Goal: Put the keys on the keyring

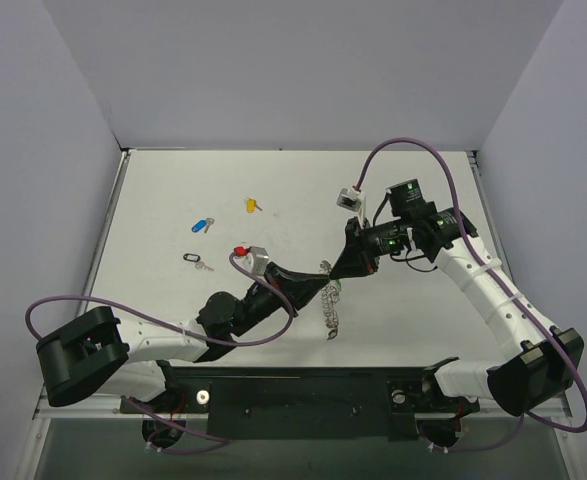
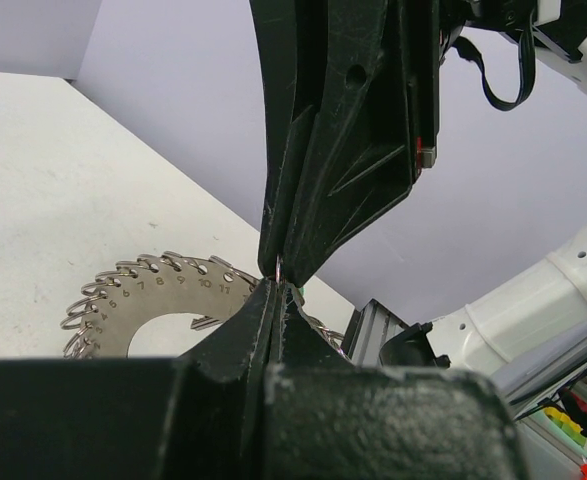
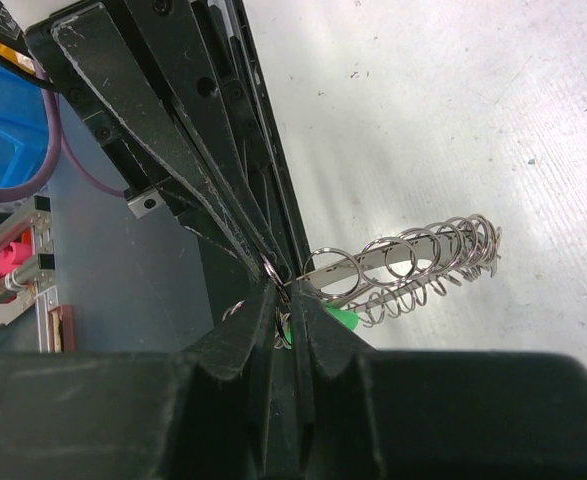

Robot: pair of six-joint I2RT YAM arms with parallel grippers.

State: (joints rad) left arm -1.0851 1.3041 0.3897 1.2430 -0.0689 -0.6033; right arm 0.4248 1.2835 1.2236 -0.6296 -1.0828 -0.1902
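Note:
The keyring [image 1: 331, 312], a flat silvery hoop edged with wire loops, hangs edge-on at mid-table, and my left gripper [image 1: 321, 283] is shut on its upper rim. In the left wrist view the keyring [image 2: 123, 305] shows its numbered face behind my closed left gripper [image 2: 276, 283]. My right gripper [image 1: 335, 272] meets it tip to tip. In the right wrist view my right gripper [image 3: 291, 300] pinches a thin wire ring, with the green key [image 3: 341, 318] sticking out beside one finger and the keyring [image 3: 413, 258] just beyond. A black key [image 1: 195, 260] lies to the left.
A blue key [image 1: 202, 225] and a yellow key [image 1: 252, 205] lie on the white table's far left part. Purple cables loop over both arms. Grey walls close in the table [image 1: 423, 330] on three sides.

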